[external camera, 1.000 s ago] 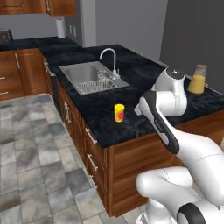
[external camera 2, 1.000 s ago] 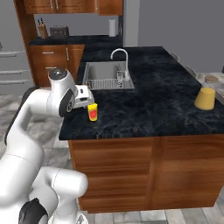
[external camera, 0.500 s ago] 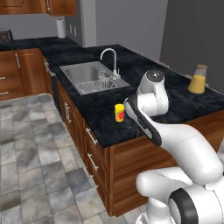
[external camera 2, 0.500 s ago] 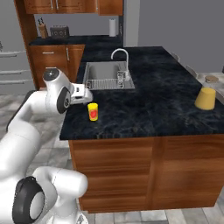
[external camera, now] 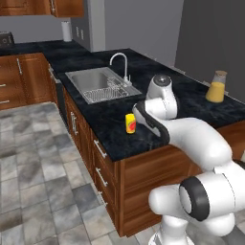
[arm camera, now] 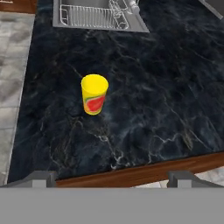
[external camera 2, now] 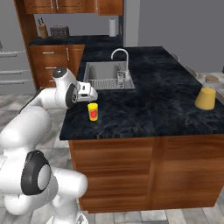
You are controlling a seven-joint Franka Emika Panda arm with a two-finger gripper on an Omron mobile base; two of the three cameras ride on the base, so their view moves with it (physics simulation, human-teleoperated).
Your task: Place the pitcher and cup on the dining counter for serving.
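The yellow cup (arm camera: pixel 94 94) with its red-orange mark stands upright on the black marbled dining counter (arm camera: pixel 157 83), near the front edge. My gripper (arm camera: pixel 112 178) hovers above that edge, open, fingertips wide apart with nothing between them and the cup ahead of them. In the right base view the hand (external camera 2: pixel 85 92) sits just up and left of the cup (external camera 2: pixel 92 111). From the left base view the cup (external camera: pixel 130 123) is beside my forearm. The pitcher (external camera: pixel 216 87) with orange liquid stands far off on the counter's far end (external camera 2: pixel 205 98).
A steel sink (external camera: pixel 100 85) with a curved faucet (external camera: pixel 122 64) is set into the counter behind the cup, also the sink (external camera 2: pixel 107 74). Wooden cabinets with drawer handles (external camera: pixel 100 148) run below. Tiled floor (external camera: pixel 33 158) lies to the left.
My arm's elbow has swung left and the hand has moved closer to the cup. Cup and pitcher have stayed in place.
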